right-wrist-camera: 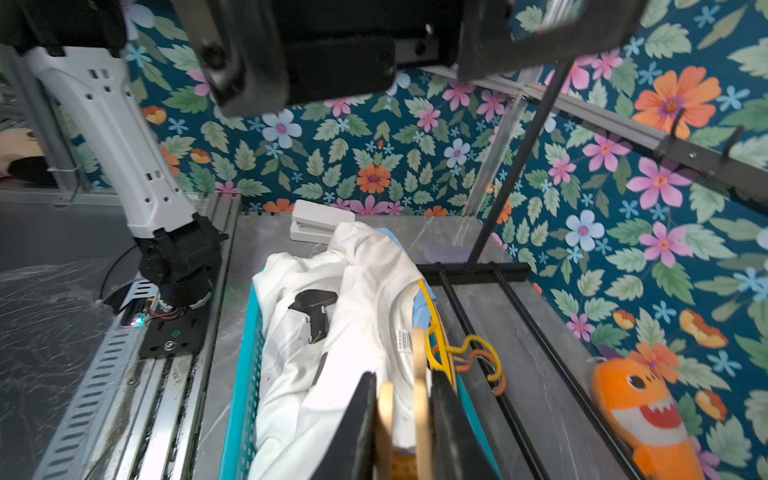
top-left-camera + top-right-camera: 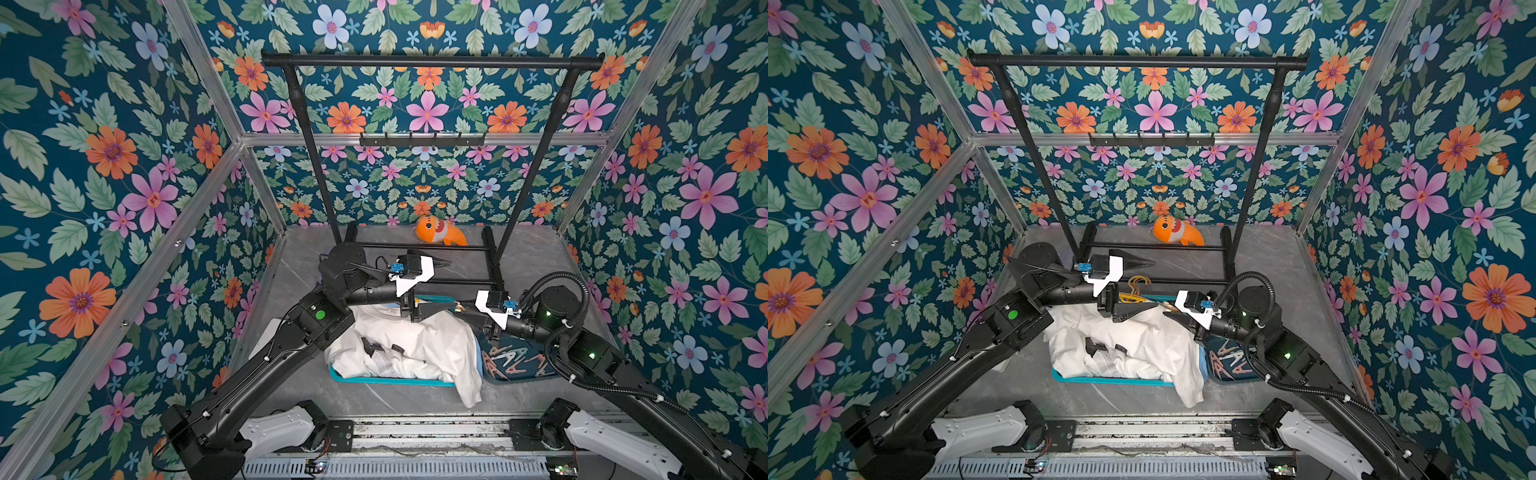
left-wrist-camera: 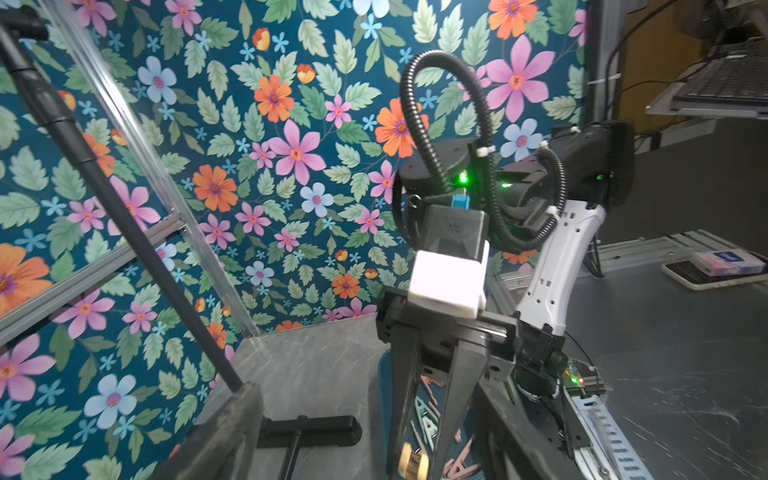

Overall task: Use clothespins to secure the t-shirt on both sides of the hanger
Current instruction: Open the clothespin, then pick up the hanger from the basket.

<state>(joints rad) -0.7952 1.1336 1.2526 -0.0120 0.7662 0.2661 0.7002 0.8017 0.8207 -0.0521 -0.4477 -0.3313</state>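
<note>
On the grey tabletop in front of the black clothes rack, the white t-shirt lies crumpled in a teal basket, one corner spilling over the near rim. It is soft and heavily creased, with a black print on the front and a small label at the collar. A yellow hanger rests at the basket's far edge by the collar. I cannot tell whether it is threaded through the shirt. The right gripper is clamped on a beige clothespin, its two long prongs pointing out past the fingertips toward the collar and hanger. That grip probably pinches the peg's tail end so the mouth can be pushed over cloth and hanger together. The left gripper hovers above the shirt's far edge with its jaws wide apart and nothing between them, facing the right one tip to tip. It looks placed to steady the hanger or to give the peg room. The other clothespins, pink, pale green and beige, sit in a loose pile in a dark tray just beside the basket, under the right arm. No peg is on the shirt yet.
</note>
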